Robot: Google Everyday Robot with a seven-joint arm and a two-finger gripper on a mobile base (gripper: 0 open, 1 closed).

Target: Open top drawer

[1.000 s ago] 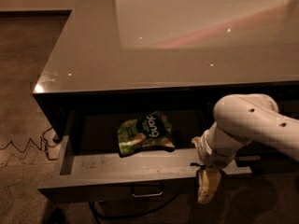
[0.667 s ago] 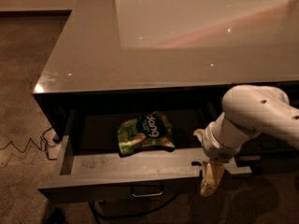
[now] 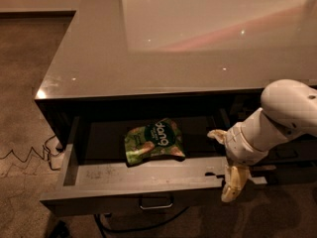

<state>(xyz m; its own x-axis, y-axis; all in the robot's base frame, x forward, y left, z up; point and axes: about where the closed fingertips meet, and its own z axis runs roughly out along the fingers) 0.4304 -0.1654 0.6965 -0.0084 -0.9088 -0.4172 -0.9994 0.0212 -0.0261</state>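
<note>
top drawer: pulled well out from under the counter, its scuffed grey inside showing – front panel facing the floor side, small bar handle at its centre, nothing gripping it.
contents: a green snack bag lies flat in the drawer, left of the arm.
gripper: hangs at the right end of the drawer's front edge, pointing down, well away from the handle; whether it touches the edge is unclear.
gripper state: spread wide open – it holds nothing that can be made out.
arm: white, reaching in from the right, above the drawer's right corner.
just changed: over the last second the gripper has slid a little to the right and slightly up, while the drawer front sits where it did and the bag has not shifted.
meaning for the task: the drawer looks as open as it needs to be; the pull seems finished and the arm appears to be backing off.
</note>
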